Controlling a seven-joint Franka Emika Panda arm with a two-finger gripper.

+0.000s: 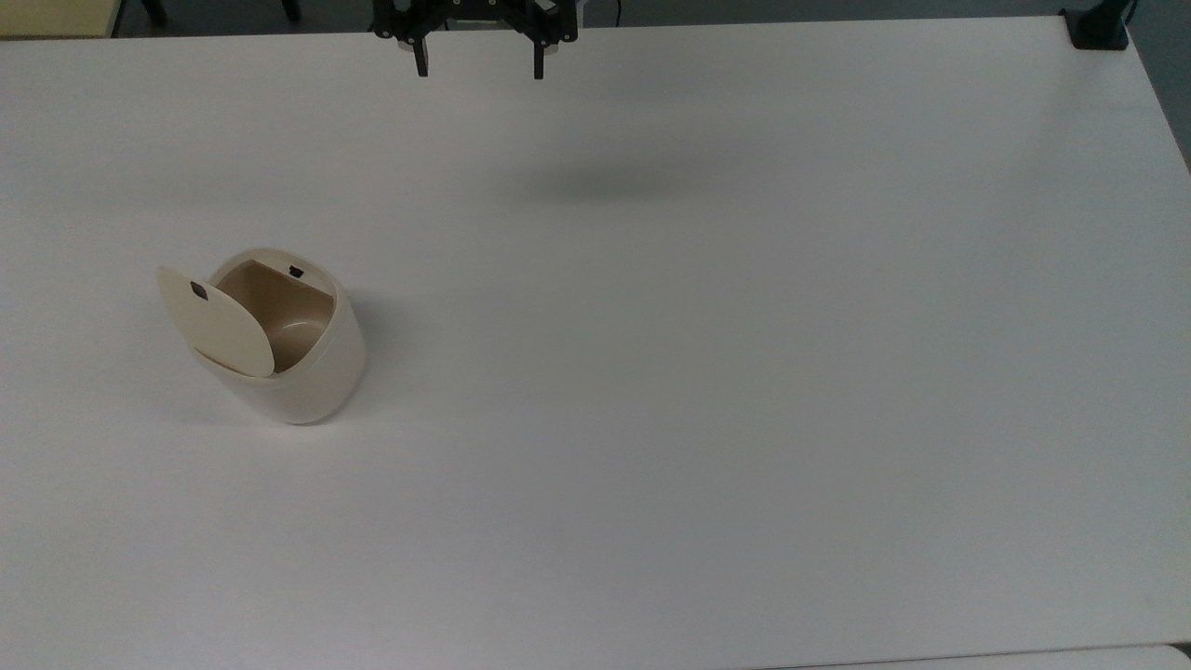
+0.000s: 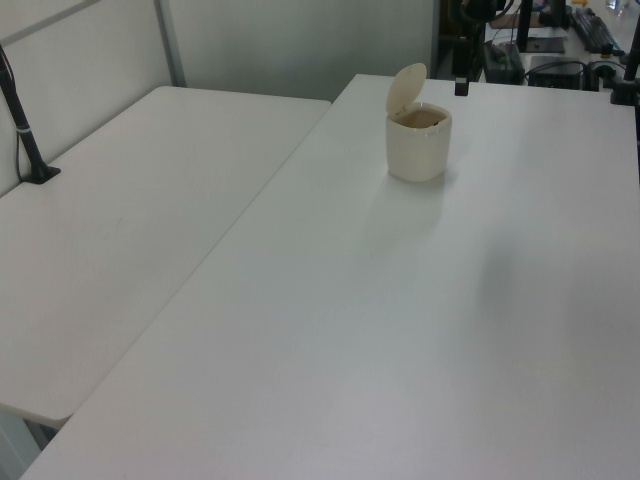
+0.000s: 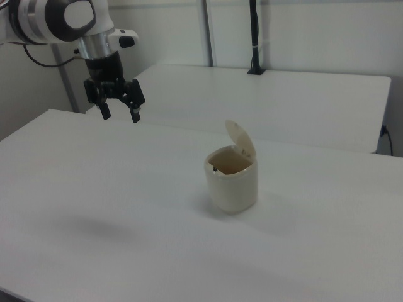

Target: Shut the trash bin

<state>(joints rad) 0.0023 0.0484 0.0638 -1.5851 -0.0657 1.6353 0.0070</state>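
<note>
The trash bin [image 1: 307, 372] is a small cream-beige tub standing on the white table at the top view's left. Its flat lid [image 1: 219, 321] is tipped up and open, showing the tan-brown inside. The same trash bin [image 2: 418, 145] sits far back in the left view, and the trash bin [image 3: 232, 182] stands mid-table in the right view with its lid [image 3: 242, 140] raised. My gripper [image 1: 476, 70] hangs open and empty at the top view's upper edge, well above the table and far from the bin. In the right view the gripper [image 3: 119, 114] hovers high to the bin's left.
A second white table [image 2: 120, 220] adjoins on the left view's left, with a black post [image 2: 25, 130] clamped to it. A black clamp [image 1: 1098, 28] sits at the top view's upper right corner. Monitors and cables [image 2: 560, 50] stand beyond the table's far end.
</note>
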